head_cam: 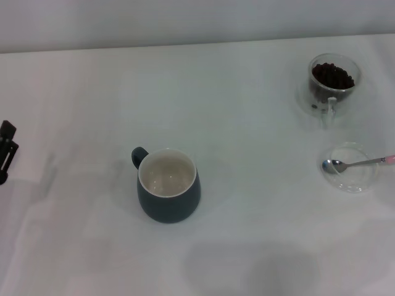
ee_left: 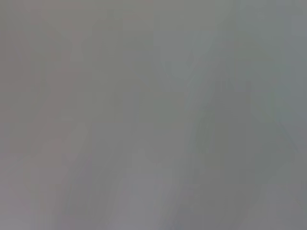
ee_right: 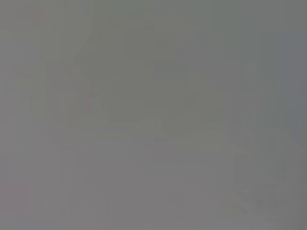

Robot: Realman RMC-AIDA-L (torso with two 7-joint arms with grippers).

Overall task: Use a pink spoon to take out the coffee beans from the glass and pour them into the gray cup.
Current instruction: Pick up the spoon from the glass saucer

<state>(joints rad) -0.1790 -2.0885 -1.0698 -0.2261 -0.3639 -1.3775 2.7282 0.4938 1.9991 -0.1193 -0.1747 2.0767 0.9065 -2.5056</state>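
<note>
At the far left edge of the head view, a small black part of the left gripper (head_cam: 6, 151) shows just above the white tabletop (head_cam: 247, 123); too little of it is visible to tell whether its fingers are released or clenched. It is well apart from every task thing.

Toward the middle stands the gray cup (head_cam: 168, 193), upright, its loop handle pointing to the upper left, its cream-white inside showing no beans.

Far to the right, near the back of the tabletop, the glass (head_cam: 332, 85) stands upright with its clear handle facing the front. The coffee beans (head_cam: 333, 76) fill it close to the rim.

In front of the glass, apart from it, lies a flat clear glass dish (head_cam: 349, 168). The pink spoon (head_cam: 361, 163) rests across it, metal bowl inside the dish on its left part, the pale pink handle reaching past the dish's rim to the right edge of the view. Nothing grips it.

The right gripper does not show in the head view, and both wrist views give only a featureless gray blur.
</note>
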